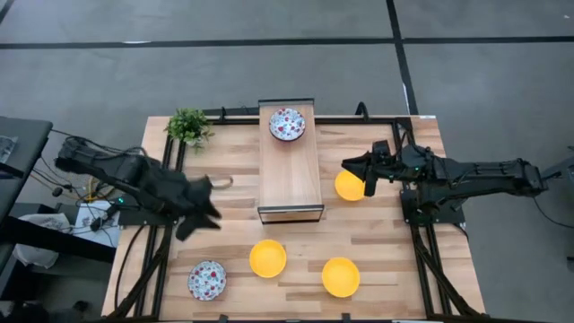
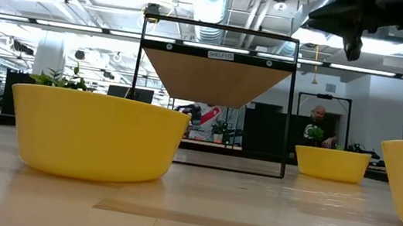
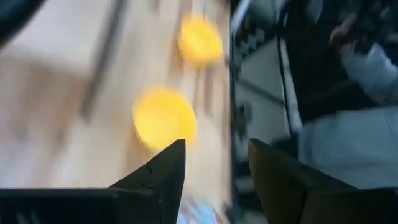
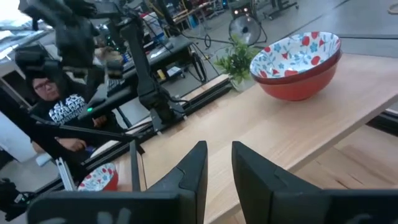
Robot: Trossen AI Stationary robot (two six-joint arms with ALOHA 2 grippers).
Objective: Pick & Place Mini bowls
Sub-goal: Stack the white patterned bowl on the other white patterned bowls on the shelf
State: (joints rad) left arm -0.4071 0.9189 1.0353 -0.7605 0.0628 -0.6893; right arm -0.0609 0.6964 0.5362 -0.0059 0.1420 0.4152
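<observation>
The wooden counter point(image 1: 377, 256) carries a raised wooden shelf point(image 1: 290, 175) at its middle, running from the far edge toward the near side. Two stacked floral bowls sit on the far end of the shelf; in the right wrist view their inside is speckled and their outside red. The left arm reaches in over the counter's left part, its gripper point(image 1: 208, 208) hanging just left of the shelf's near end with the fingers point(image 3: 163, 177) spread and nothing between them. The right gripper point(image 1: 359, 169) hovers at the right of the shelf, above the far yellow bowl point(image 1: 349, 187), its fingers point(image 4: 189, 171) slightly parted and empty. Two more yellow bowls lie near the front edge, one point(image 1: 267, 258) left of the other point(image 1: 341, 276). A third floral bowl point(image 1: 206, 280) rests at the front left. A small green plant point(image 1: 188, 126) stands at the far left corner.
</observation>
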